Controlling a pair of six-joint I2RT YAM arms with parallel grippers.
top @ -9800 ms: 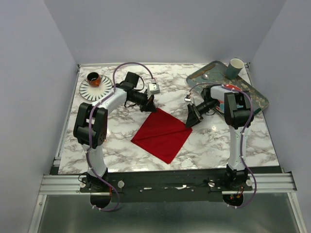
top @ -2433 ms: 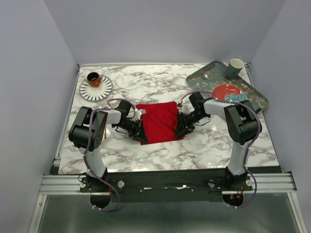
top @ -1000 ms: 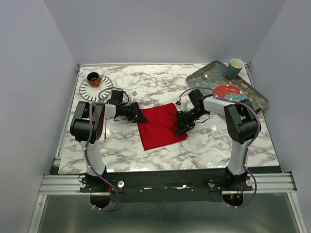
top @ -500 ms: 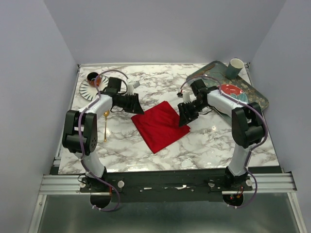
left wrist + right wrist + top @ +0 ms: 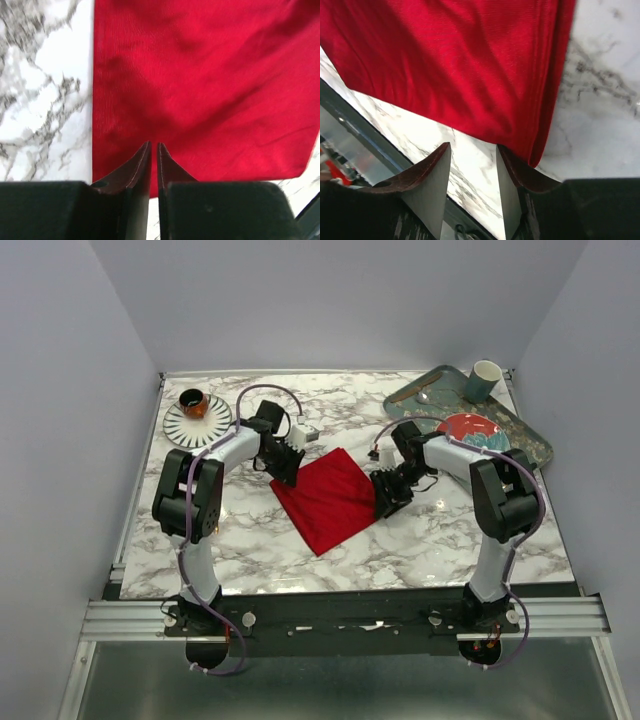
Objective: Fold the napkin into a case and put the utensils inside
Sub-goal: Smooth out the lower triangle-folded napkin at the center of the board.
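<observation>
Left gripper (image 5: 153,146) returns to the napkin (image 5: 330,498), jaws nearly together, perhaps pinching cloth; right gripper (image 5: 473,146) gapes at its right corner, next fold pending.

The left gripper (image 5: 288,468) and right gripper (image 5: 388,496) flank the napkin (image 5: 330,502), blocking its side approaches. The table (image 5: 420,545) lies bare on the near side (and behind the cloth too); a tray (image 5: 532,445) and saucer (image 5: 214,426) fill the far corners
</observation>
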